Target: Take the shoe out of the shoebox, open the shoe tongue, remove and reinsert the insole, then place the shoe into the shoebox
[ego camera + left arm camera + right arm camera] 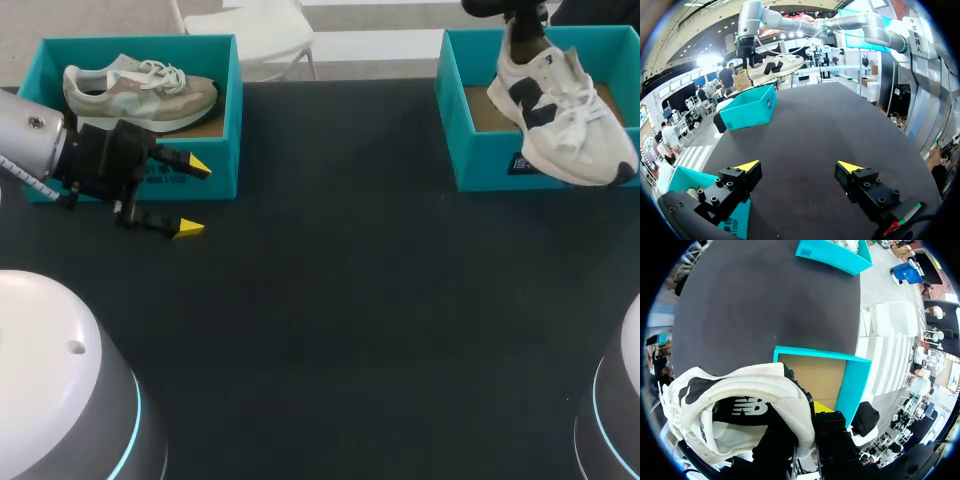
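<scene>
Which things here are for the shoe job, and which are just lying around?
For the job:
white sneaker with dark patches, held up by the right gripper
open teal cardboard shoebox below it

Just lying about:
second teal cardboard shoebox
grey-and-beige sneaker inside it
left gripper, open in front of that box, holding nothing

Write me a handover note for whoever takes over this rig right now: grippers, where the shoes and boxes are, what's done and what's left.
Left gripper: open, empty, in front of the left shoebox, which holds a grey shoe.
Right gripper: shut on the heel of the white shoe, holding it in the air above the right shoebox, which is empty.
Done: the white shoe is out of its box.
To do: open the tongue, remove and refit the insole, put the shoe back in the box.
</scene>
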### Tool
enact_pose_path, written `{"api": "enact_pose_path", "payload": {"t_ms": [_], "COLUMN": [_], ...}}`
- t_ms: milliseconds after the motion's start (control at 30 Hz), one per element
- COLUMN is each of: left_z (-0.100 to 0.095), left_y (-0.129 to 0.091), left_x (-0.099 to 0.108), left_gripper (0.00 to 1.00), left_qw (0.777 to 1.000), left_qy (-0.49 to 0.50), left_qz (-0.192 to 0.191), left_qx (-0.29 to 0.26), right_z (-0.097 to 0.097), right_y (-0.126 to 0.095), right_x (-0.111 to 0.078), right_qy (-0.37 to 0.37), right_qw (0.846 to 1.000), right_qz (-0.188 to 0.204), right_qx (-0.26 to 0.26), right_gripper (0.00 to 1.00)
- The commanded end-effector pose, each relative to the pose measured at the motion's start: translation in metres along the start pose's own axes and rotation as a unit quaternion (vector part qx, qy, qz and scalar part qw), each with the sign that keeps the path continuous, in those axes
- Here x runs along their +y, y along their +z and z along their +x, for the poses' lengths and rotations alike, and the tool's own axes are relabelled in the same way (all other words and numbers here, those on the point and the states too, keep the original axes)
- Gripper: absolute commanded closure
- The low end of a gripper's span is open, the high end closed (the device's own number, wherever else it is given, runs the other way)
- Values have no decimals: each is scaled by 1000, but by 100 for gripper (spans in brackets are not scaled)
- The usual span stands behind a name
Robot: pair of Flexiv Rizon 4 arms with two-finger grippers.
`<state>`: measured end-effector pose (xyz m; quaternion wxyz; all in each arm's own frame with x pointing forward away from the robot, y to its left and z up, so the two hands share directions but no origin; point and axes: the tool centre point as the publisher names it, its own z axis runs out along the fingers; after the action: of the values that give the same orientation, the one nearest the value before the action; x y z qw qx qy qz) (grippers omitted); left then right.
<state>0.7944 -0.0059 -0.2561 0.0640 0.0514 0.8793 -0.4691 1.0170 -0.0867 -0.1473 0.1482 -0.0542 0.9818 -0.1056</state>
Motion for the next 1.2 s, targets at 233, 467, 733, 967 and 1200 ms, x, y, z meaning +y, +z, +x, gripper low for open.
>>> {"api": "enact_pose_path", "payload": {"t_ms": [233, 467, 733, 967, 1200], "left_z": [1, 1, 1, 1, 1], "left_y": [-1, -1, -1, -1, -1], "left_x": [0, 0, 0, 0, 0], "left_gripper": [0, 0, 0, 0, 0], "left_qw": [1000, 1000, 1000, 1000, 1000], "left_qy": [0, 0, 0, 0, 0], "left_qz": [-2, -2, -2, -2, -2], "left_qx": [0, 0, 0, 0, 0], "right_z": [-7, -22, -31, -31, -17], "right_y": [8, 25, 56, 74, 72], "right_x": [-25, -99, -189, -232, -250], "right_qy": [10, 23, 53, 93, 233], "right_qw": [1000, 1000, 998, 994, 968], "right_qz": [-12, 4, 25, 43, 75], "right_qx": [-3, -7, 15, 42, 50], "right_gripper": [100, 100, 100, 100, 100]}}
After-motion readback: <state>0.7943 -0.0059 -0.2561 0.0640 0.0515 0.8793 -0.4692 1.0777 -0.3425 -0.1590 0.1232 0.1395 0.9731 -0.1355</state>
